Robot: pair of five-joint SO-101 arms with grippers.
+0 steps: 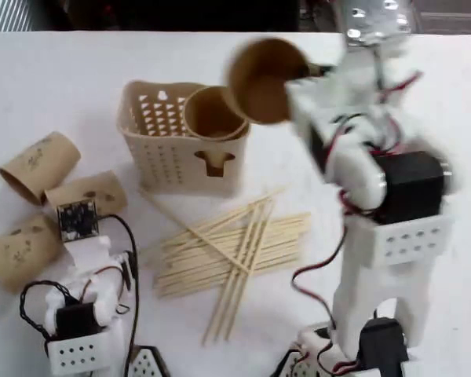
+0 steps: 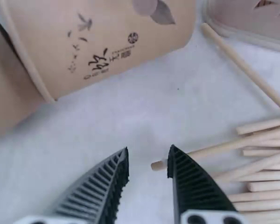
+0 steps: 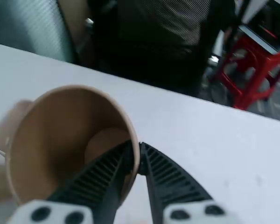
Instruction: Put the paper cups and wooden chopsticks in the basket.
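A tan perforated basket [image 1: 153,169] stands at the table's middle back with one paper cup [image 1: 213,114] upright inside it. My right gripper [image 3: 136,147] is shut on the rim of another paper cup [image 1: 263,78], held tilted in the air just right of the basket, mouth toward the camera. Three more cups [image 1: 39,165] [image 1: 88,192] [image 1: 20,250] lie on their sides at the left. Wooden chopsticks [image 1: 235,243] lie in a loose pile in front of the basket. My left gripper [image 2: 148,156] is open low over bare table, between a lying cup [image 2: 102,42] and the chopstick ends [image 2: 261,154].
The right arm's white base [image 1: 392,259] stands tall at the right front, with red and black cables hanging from it. The left arm's base [image 1: 78,338] sits at the front left. Past the table's far edge is a red frame [image 3: 256,60].
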